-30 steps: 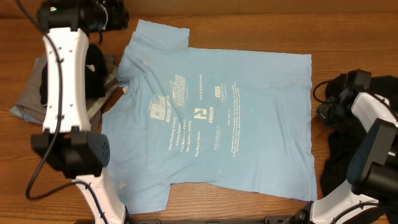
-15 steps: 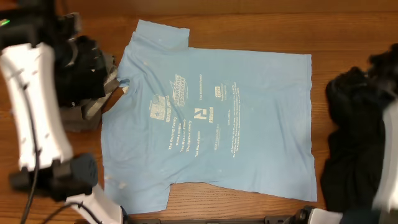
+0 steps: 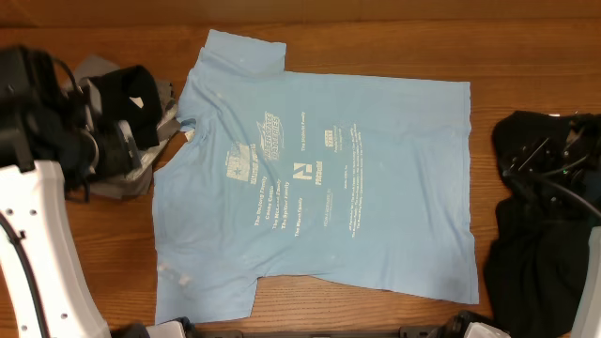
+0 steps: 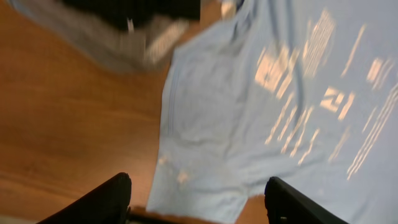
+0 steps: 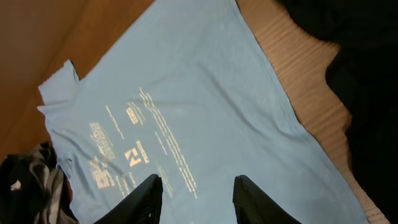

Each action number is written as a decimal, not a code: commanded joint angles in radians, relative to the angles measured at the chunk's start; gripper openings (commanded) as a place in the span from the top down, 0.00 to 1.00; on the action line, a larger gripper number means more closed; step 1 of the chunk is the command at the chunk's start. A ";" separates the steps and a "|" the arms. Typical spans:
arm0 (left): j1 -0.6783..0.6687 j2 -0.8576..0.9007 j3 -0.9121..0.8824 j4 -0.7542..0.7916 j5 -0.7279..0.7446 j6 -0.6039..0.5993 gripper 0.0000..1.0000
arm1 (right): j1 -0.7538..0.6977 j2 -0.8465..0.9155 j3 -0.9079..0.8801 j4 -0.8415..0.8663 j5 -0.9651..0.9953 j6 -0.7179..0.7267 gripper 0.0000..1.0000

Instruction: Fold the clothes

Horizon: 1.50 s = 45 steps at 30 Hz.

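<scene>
The light blue T-shirt [image 3: 319, 169] lies spread flat in the middle of the table, white lettering up, collar to the left. In the left wrist view, my left gripper [image 4: 199, 202] is open and empty, hovering near the shirt's collar side. In the right wrist view, my right gripper [image 5: 200, 199] is also open and empty, high above the printed shirt [image 5: 186, 106]. A black and grey heap of clothes [image 3: 131, 103] sits by the collar. More black clothes [image 3: 535, 253] lie at the right.
My left arm's white link [image 3: 38, 244] stands at the left edge, its dark wrist [image 3: 56, 141] beside the heap. The right arm's dark wrist and cables [image 3: 563, 164] hang over the black pile. Bare wood [image 4: 68, 124] shows left of the shirt.
The left arm has drawn back from the table's far side to beside the heap. The right arm has drawn back toward the right edge. The blue shirt has not moved.
</scene>
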 commanded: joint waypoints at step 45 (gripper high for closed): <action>0.144 0.402 -0.906 0.621 0.013 -0.074 0.85 | 0.002 0.081 -0.451 0.154 0.052 0.159 0.49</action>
